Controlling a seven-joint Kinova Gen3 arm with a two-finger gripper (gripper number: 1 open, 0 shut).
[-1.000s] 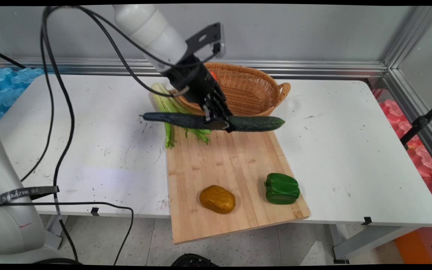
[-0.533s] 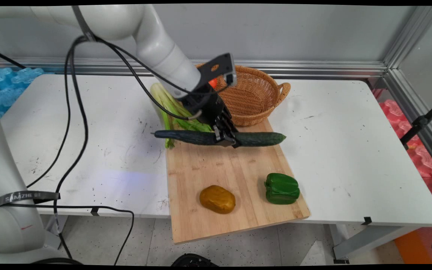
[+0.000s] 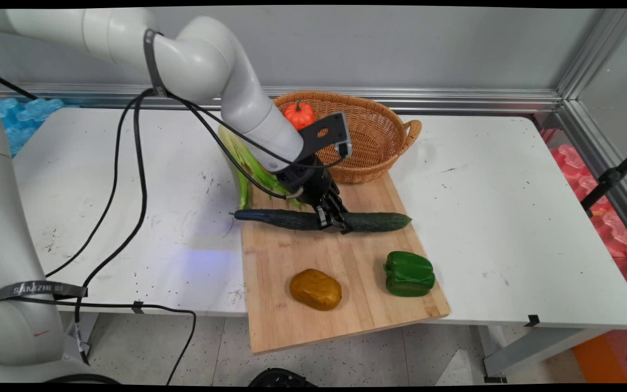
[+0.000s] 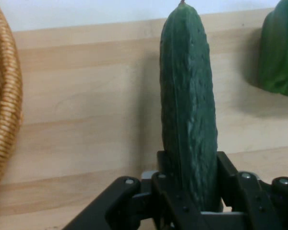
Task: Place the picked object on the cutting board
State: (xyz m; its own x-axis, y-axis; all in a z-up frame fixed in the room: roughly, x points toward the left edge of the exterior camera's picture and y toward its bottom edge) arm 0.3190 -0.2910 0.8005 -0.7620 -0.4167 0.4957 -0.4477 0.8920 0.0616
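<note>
A long dark green cucumber (image 3: 373, 221) (image 4: 188, 110) lies level across the upper half of the wooden cutting board (image 3: 302, 256), its left tip past the board's left edge. My gripper (image 3: 334, 222) (image 4: 189, 179) is shut on the cucumber near its middle, right at the board's surface. In the hand view the cucumber runs straight up from between the fingers, over the board (image 4: 86, 120). A green bell pepper (image 3: 409, 274) (image 4: 280, 48) and a brown potato (image 3: 315, 289) rest on the board's near part.
A wicker basket (image 3: 379, 136) (image 4: 2, 100) holding a small orange pumpkin (image 3: 299, 114) stands behind the board. Celery stalks (image 3: 243, 158) lie at the board's far left corner, partly behind the arm. Black cables hang to the left.
The arm has come down and toward the near side with the cucumber, from in front of the basket to the board's surface. The pumpkin in the basket is now uncovered.
</note>
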